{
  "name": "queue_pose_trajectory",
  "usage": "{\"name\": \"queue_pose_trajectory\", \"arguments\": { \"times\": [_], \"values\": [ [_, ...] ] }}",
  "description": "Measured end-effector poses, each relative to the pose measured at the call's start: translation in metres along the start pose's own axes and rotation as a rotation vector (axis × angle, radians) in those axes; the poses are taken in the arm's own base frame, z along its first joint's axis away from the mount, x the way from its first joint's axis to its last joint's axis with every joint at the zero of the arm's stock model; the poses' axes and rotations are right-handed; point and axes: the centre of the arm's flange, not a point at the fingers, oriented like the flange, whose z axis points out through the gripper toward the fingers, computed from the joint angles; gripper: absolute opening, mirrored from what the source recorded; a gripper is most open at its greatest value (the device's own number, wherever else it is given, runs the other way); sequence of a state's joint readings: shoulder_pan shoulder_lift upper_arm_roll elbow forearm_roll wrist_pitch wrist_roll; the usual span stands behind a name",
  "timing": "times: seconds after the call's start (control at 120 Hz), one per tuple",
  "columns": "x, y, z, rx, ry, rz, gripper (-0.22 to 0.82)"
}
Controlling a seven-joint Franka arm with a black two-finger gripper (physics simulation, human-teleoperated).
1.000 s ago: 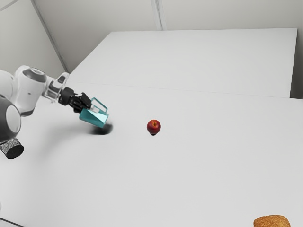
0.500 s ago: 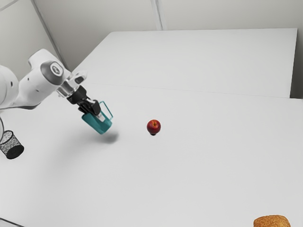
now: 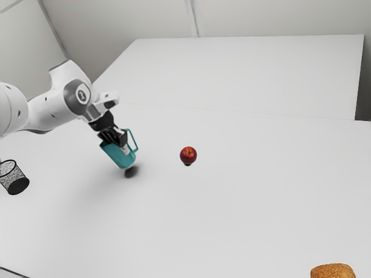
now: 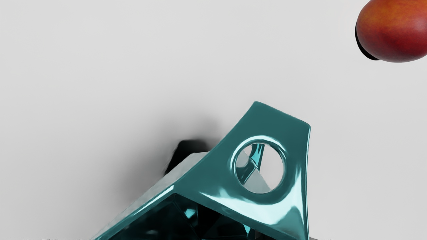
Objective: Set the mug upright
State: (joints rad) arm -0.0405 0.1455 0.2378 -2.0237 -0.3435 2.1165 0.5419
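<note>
The teal mug [image 3: 117, 157] hangs tilted just over the table in the exterior view, its lower end toward the exterior view's lower right and its handle on the side toward the apple. My black gripper [image 3: 123, 144] is shut on it near its upper part, pointing down at a slant. Seen from the wrist, the glossy mug [image 4: 283, 126] shows its handle with a round opening, and its dark inside lies beside that. A dark shadow falls on the table by the mug's lower end.
A red apple [image 3: 188, 155] rests on the white table [image 3: 249, 191], a short way toward the exterior view's right. A brown bread-like item [image 3: 333, 271] is at the near right corner. A dark mesh cup [image 3: 14, 178] lies at the far left.
My hand has swung to point more steeply down, taking the mug with it. The mug has moved lower in the exterior view and slightly right, and its tilt has changed.
</note>
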Motion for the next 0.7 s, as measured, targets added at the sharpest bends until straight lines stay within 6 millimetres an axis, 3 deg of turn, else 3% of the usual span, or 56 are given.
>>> {"name": "queue_pose_trajectory", "arguments": {
  "times": [0.383, 0.7],
  "values": [
    [-0.017, 0.022, 0.016, 0.104, -0.061, -0.048, -0.18],
    [-0.039, 0.025, 0.020, 0.143, -0.109, -0.114, -0.18]
  ]
}}
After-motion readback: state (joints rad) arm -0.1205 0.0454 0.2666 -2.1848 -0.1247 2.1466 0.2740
